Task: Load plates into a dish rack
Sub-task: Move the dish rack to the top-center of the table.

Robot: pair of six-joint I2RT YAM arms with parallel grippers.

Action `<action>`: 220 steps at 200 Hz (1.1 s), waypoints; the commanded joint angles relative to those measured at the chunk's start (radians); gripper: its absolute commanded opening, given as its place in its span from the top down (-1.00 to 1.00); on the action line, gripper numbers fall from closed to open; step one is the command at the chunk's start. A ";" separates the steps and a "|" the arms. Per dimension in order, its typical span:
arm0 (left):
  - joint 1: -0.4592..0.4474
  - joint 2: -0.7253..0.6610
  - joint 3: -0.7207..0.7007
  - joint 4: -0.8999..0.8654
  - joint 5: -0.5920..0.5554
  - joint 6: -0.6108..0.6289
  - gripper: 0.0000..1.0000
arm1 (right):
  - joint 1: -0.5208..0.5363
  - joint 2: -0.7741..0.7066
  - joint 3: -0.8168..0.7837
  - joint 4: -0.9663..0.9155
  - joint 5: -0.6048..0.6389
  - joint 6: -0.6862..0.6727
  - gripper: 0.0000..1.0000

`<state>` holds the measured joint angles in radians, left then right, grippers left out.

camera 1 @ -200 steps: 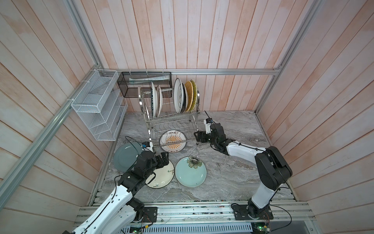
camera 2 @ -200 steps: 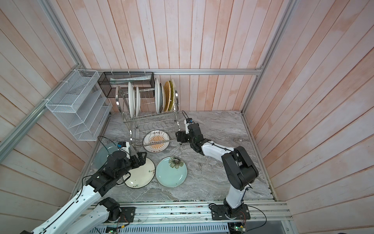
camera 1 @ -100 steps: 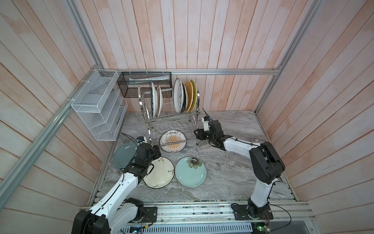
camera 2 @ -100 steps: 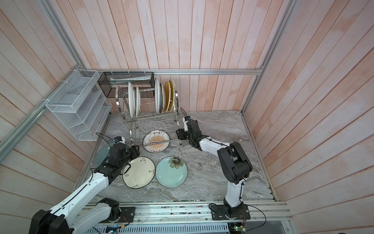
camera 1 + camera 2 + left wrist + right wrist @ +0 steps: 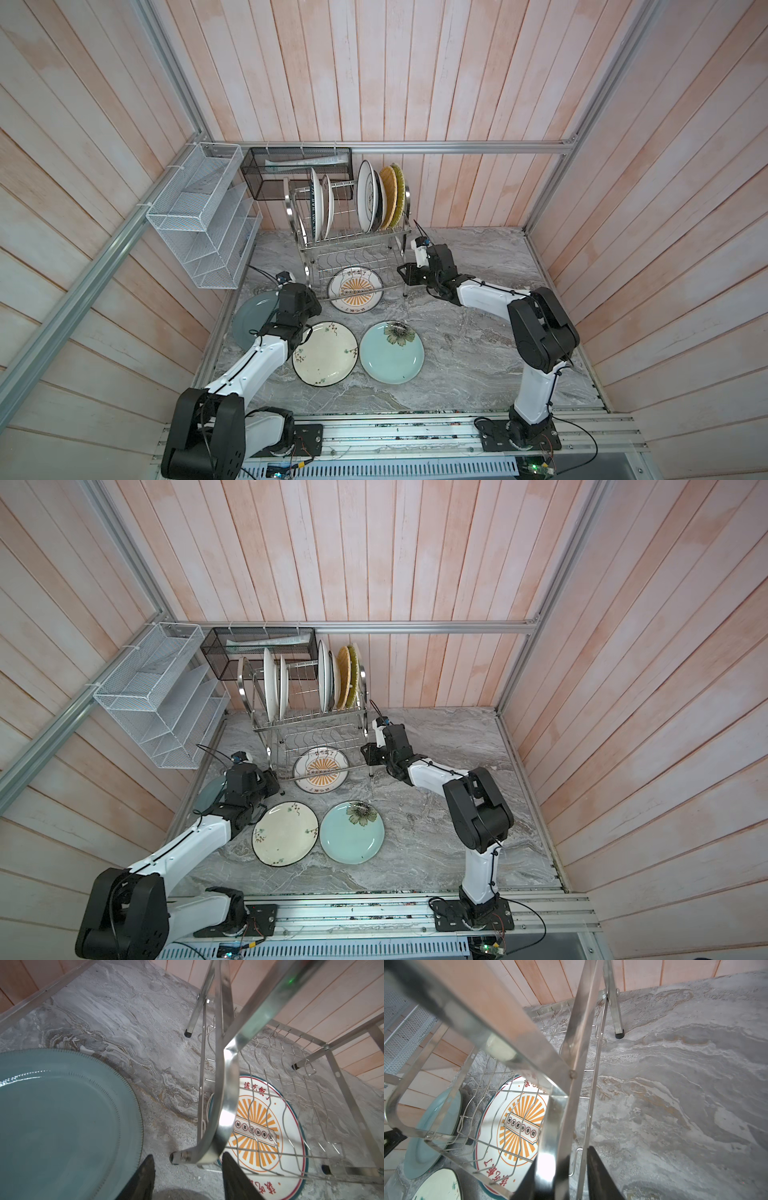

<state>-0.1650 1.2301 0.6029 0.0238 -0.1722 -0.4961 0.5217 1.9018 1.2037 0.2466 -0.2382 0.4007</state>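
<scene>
The steel dish rack (image 5: pixel 353 245) stands at the back with several plates (image 5: pixel 368 195) upright in its top tier. A sunburst plate (image 5: pixel 355 289) lies flat on the table under its lower tier. A grey-blue plate (image 5: pixel 249 320), a cream floral plate (image 5: pixel 325 354) and a pale blue plate (image 5: pixel 391 352) lie in front. My left gripper (image 5: pixel 188 1155) straddles the rack's front-left foot (image 5: pixel 226 1105), open, with a gap at one finger. My right gripper (image 5: pixel 564 1155) is closing on the rack's front-right frame (image 5: pixel 571 1105).
A white mesh shelf basket (image 5: pixel 199 216) hangs on the left wall and a black mesh box (image 5: pixel 291 170) on the back wall behind the rack. Wooden walls close three sides. An aluminium rail (image 5: pixel 415 432) with both arm bases runs along the front.
My left gripper has moved off the cream plate, back to the rack's left foot. The right gripper has stayed at the rack's right frame. Both pairs of jaws have narrowed.
</scene>
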 commanded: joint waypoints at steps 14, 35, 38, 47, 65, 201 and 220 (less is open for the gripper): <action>0.017 0.064 0.056 0.081 0.003 0.056 0.09 | -0.021 0.031 0.028 0.002 -0.034 0.015 0.50; 0.019 0.097 0.066 0.109 0.007 0.065 0.22 | -0.031 0.032 0.027 0.004 -0.058 0.010 0.60; 0.018 0.100 0.067 0.116 0.008 0.064 0.24 | -0.032 0.031 0.028 0.005 -0.059 0.011 0.62; 0.018 0.112 0.074 0.122 0.013 0.070 0.31 | -0.035 0.030 0.023 0.006 -0.064 0.013 0.69; 0.019 0.131 0.085 0.137 0.029 0.083 0.44 | -0.041 0.027 0.014 0.012 -0.077 0.016 0.80; -0.047 0.256 0.095 0.299 0.235 0.116 1.00 | -0.128 -0.135 -0.210 0.112 -0.088 0.059 1.00; -0.083 0.262 0.097 0.309 0.235 0.115 1.00 | -0.146 -0.167 -0.251 0.123 -0.091 0.059 1.00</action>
<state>-0.2115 1.4670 0.6830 0.3061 -0.0166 -0.2733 0.4198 1.7817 1.0054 0.3733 -0.3317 0.3248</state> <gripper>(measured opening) 0.179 0.195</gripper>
